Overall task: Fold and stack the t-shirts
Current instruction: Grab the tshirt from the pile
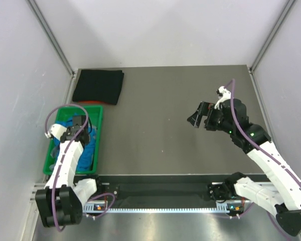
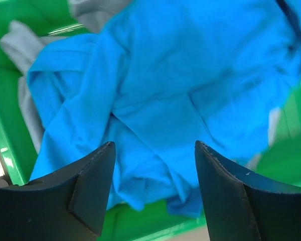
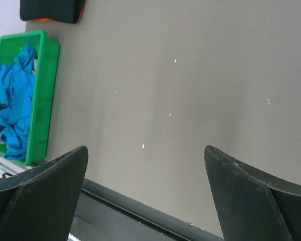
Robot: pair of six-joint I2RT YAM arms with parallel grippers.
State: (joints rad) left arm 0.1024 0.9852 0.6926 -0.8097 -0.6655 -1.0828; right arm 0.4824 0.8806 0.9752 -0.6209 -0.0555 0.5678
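Note:
A bright blue t-shirt (image 2: pixel 165 90) lies crumpled in the green bin (image 1: pixel 99 135), and I see it from above as well (image 1: pixel 89 148). Grey t-shirt cloth (image 2: pixel 21 42) shows under it at the bin's far side. A black t-shirt (image 1: pixel 99 86) lies folded at the table's back left, also visible in the right wrist view (image 3: pixel 50 10). My left gripper (image 2: pixel 154 145) hangs open just above the blue cloth, nothing between its fingers; from above it sits over the bin (image 1: pixel 79 123). My right gripper (image 1: pixel 199 115) is open and raised over the bare right half of the table (image 3: pixel 145 148).
The green bin (image 3: pixel 45 100) stands at the table's left edge, close to the left arm's base. A thin orange-red edge (image 1: pixel 93 103) shows under the black shirt. Grey walls enclose the table on three sides. A dark rail (image 1: pixel 160 191) runs along the near edge.

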